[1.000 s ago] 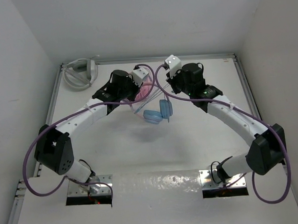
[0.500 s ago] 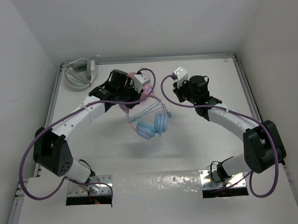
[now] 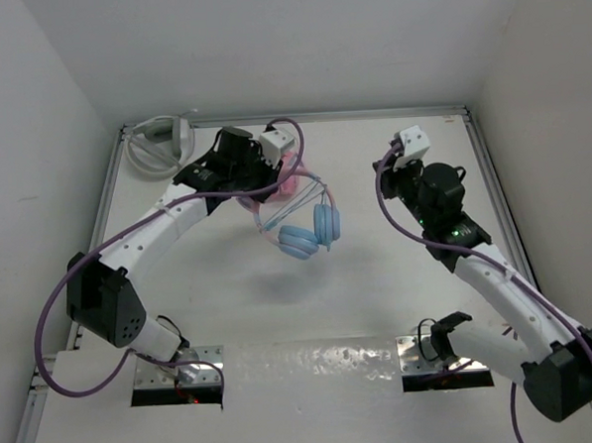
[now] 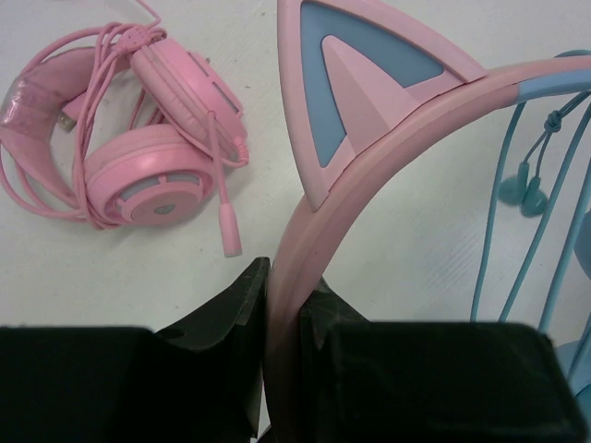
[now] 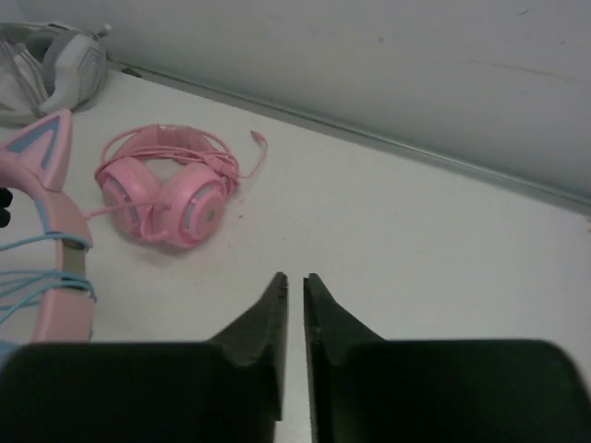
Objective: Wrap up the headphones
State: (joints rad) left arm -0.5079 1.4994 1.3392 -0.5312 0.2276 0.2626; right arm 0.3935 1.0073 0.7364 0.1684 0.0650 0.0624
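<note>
The headphones (image 3: 299, 241) hang in the air above the table's middle, light-blue ear cups low. My left gripper (image 3: 272, 179) is shut on their pink headband (image 4: 294, 277), just below a cat ear (image 4: 360, 83). Their thin light-blue cable (image 4: 526, 185) hangs in loops under the band. In the right wrist view the headband and cat ear (image 5: 54, 208) show at the left edge. My right gripper (image 5: 295, 279) is slightly open and empty, off to the right (image 3: 387, 169), apart from the headphones.
All-pink headphones (image 4: 138, 138) lie on the table behind the held pair, also seen in the right wrist view (image 5: 171, 185). Grey-white headphones (image 3: 158, 144) lie in the back left corner. Walls close the table at back and sides.
My right gripper has drawn back from the headphones to the right side of the table. My left gripper still holds the headband, and the ear cups have swung slightly.
</note>
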